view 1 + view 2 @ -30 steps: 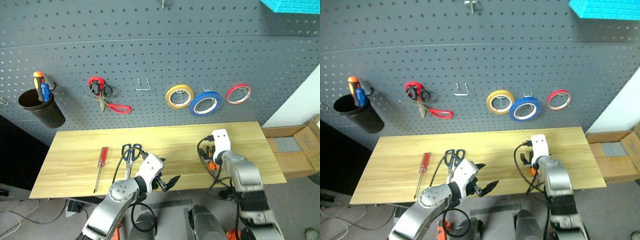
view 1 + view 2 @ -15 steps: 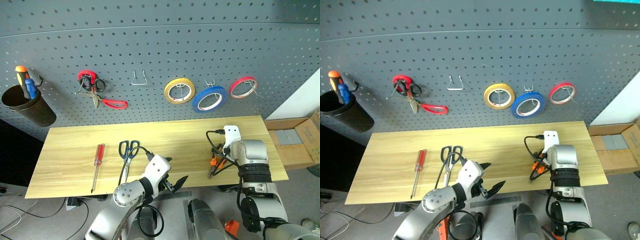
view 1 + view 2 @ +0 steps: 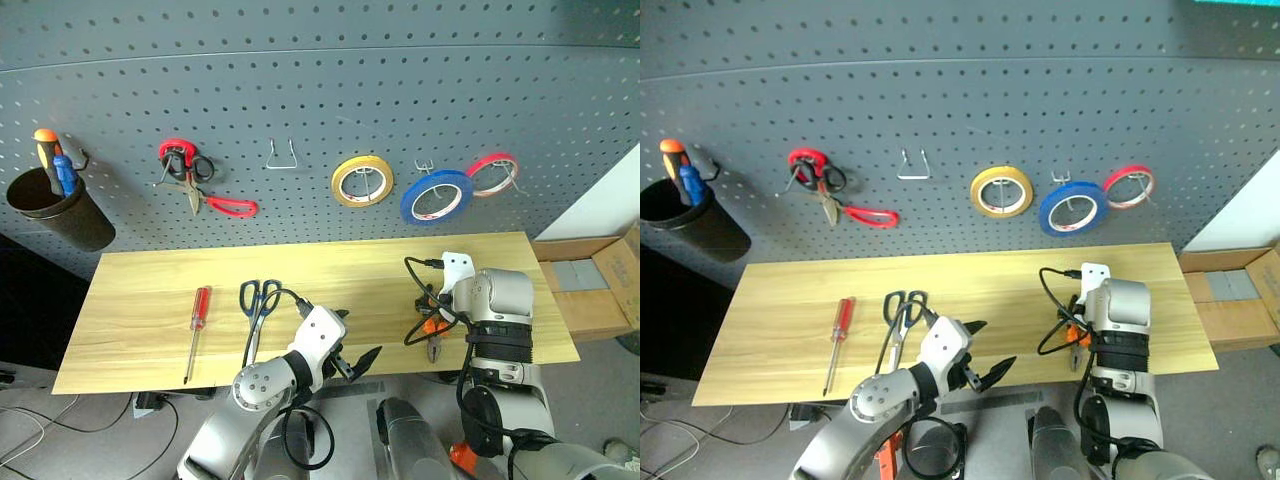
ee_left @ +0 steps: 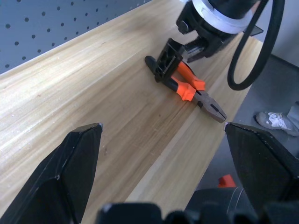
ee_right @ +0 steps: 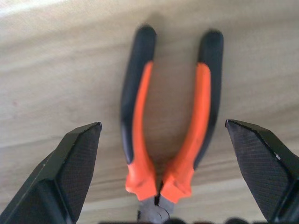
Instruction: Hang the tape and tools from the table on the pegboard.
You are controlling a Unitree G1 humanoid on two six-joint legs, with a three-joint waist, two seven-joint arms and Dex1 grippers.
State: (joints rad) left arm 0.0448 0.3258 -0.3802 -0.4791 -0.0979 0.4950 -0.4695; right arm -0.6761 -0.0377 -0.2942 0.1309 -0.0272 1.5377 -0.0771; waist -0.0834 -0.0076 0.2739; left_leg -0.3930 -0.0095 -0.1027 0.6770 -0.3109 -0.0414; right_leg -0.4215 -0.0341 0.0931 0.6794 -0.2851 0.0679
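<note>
Partly behind the right claw, pliers flat on table.

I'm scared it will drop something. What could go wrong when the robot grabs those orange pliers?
The pliers lie flat on the table near its front edge, so a nudge might push them off. The right gripper has its jaws open over two spread handles; closing on just one could let the pliers swing or slip.
</note>
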